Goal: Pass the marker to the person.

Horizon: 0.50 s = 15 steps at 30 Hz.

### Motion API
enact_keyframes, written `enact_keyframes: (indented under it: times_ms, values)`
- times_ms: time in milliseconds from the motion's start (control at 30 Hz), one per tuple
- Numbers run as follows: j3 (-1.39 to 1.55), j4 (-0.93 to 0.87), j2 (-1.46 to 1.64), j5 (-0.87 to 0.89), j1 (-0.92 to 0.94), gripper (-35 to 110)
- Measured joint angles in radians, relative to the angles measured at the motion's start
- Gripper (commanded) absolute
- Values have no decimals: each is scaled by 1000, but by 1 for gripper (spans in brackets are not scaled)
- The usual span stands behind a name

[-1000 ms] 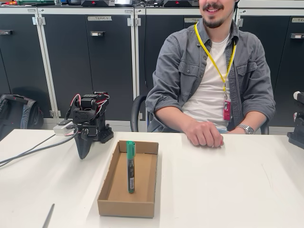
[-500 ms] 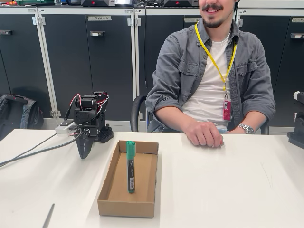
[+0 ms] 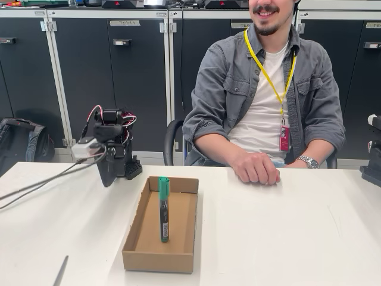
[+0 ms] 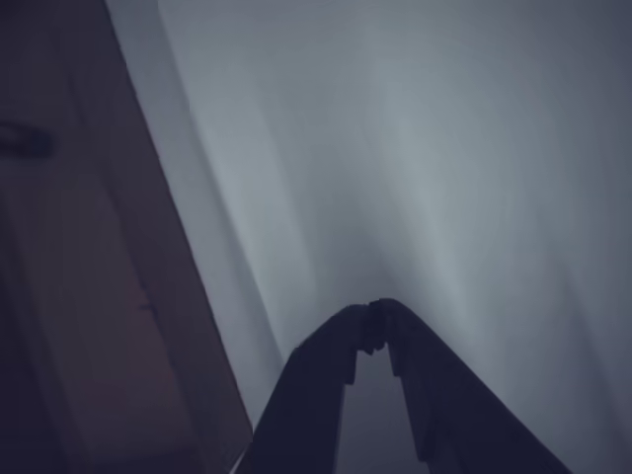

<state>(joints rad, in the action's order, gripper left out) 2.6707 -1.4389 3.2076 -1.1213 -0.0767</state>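
Marker stands upright in the open cardboard tray, green cap on top. Gripper at the tray's 10 o'clock, pointing down over the white table; wrist view shows its fingertips closed together, empty. Person seated at 1 o'clock, hand resting on table.

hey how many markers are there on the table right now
1. The marker stands upright inside the cardboard tray, green cap on top. The thin grey strip near the front left edge of the fixed view is not a marker.
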Motion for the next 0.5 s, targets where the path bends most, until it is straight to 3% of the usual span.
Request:
enact_keyframes:
  times_ms: [300, 500]
  values:
    - [-586, -84, -156, 11, -120, -5]
    - [-715, 57, -192, 95, -149, -5]
